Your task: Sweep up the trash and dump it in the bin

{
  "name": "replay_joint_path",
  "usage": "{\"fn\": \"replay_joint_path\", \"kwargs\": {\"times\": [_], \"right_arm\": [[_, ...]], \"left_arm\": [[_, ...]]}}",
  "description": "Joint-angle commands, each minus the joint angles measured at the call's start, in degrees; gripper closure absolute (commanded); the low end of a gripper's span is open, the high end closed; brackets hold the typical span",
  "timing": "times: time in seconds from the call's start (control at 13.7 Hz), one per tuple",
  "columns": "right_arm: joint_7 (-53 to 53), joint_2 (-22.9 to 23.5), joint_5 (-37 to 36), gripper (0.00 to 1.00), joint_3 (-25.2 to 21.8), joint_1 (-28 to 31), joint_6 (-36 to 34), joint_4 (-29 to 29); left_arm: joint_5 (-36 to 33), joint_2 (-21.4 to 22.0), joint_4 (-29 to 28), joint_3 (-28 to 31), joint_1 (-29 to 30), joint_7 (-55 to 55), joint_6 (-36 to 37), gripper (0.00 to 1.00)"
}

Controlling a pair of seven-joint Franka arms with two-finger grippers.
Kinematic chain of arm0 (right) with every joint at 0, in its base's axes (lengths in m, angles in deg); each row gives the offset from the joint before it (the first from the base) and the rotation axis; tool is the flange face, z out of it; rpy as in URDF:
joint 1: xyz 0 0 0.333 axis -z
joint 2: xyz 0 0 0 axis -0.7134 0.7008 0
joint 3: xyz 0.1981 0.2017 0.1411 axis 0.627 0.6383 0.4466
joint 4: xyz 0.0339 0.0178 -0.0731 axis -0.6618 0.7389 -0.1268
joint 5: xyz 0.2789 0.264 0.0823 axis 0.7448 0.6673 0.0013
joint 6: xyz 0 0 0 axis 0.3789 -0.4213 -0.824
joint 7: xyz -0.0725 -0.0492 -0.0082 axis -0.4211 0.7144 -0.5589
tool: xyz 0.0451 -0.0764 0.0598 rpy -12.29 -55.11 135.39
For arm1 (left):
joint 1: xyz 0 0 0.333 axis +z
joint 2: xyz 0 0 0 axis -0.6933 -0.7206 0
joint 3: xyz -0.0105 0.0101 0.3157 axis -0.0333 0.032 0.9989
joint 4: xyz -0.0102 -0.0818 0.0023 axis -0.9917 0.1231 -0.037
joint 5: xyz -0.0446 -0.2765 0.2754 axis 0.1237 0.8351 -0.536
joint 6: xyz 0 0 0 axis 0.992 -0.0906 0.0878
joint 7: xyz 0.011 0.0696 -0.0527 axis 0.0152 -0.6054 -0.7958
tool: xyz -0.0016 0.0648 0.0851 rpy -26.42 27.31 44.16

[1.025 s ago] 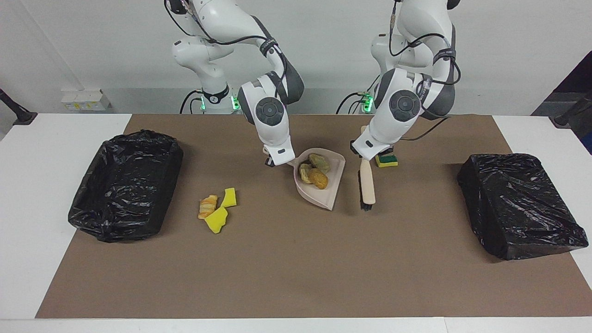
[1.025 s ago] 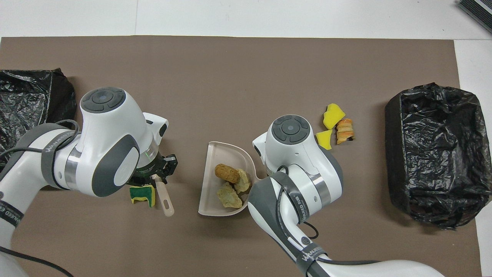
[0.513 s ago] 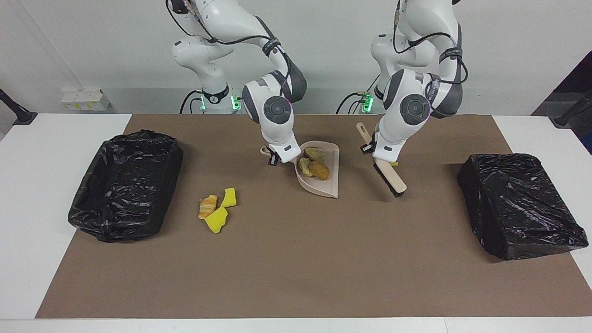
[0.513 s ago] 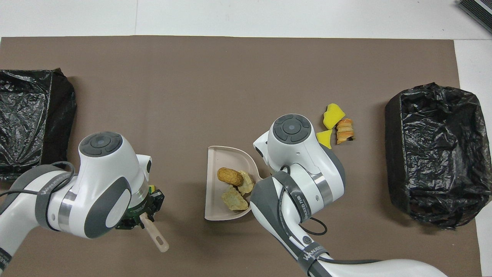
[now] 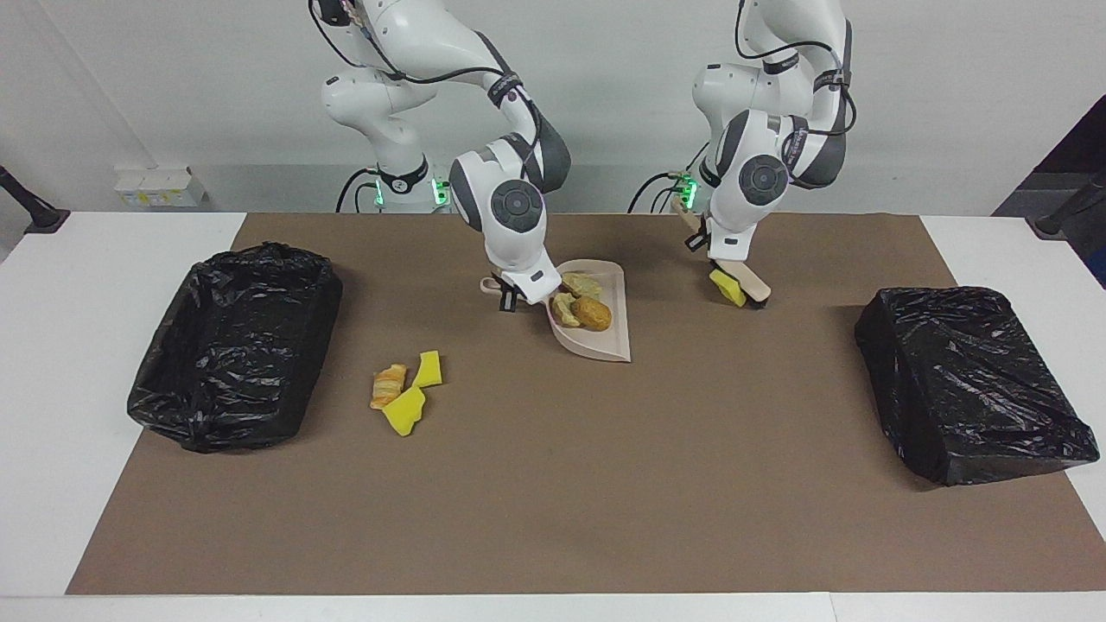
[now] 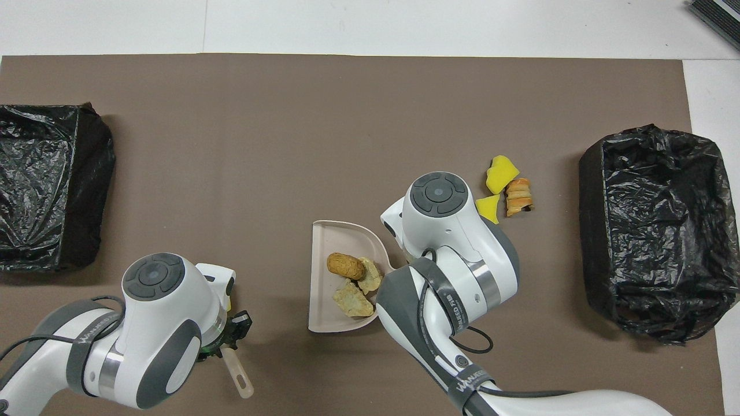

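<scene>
Left end effector [image 5: 724,251] clamps the brush [image 5: 750,287] at the sponge [image 5: 727,288]. Right end effector [image 5: 516,296] clamps the dustpan [image 5: 605,341]. Sweep low toward the dustpan, keeping bristles flat.

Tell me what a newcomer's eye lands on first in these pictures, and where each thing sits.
First, mid-table, the beige dustpan with pastry pieces in it, its handle gripped by the right end effector. Next, toward the left arm's end, the left end effector holds the hand brush by a green-and-yellow sponge. Loose yellow foam scraps lie near the open black-lined bin at the right arm's end.
</scene>
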Motion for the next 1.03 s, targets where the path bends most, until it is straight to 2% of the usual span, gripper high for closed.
{"fn": "replay_joint_path", "kwargs": {"times": [0.0,0.15,0.51,0.66,0.95], "right_arm": [[1.2,-1.4,-1.1,1.0,0.5,0.6,-0.2,1.4],[1.3,-1.3,-1.1,1.0,0.5,1.0,-0.2,1.3],[1.2,-1.3,-1.1,1.0,0.5,0.9,-0.2,1.3],[1.3,-1.3,-1.1,1.0,0.5,0.9,-0.2,1.3],[1.2,-1.3,-1.0,1.0,0.5,0.9,-0.3,1.3]], "left_arm": [[4.3,-2.3,1.2,0.5,-0.7,-11.3,-4.7,1.0],[11.9,-5.1,3.7,0.6,-0.2,-17.6,-5.7,1.0],[17.9,-7.9,7.8,0.0,-4.7,-25.7,-9.3,1.0],[23.3,-8.0,7.9,-0.1,-6.9,-25.9,-12.3,1.0],[24.8,-9.3,11.0,-0.1,-8.8,-25.6,-12.1,1.0]]}}
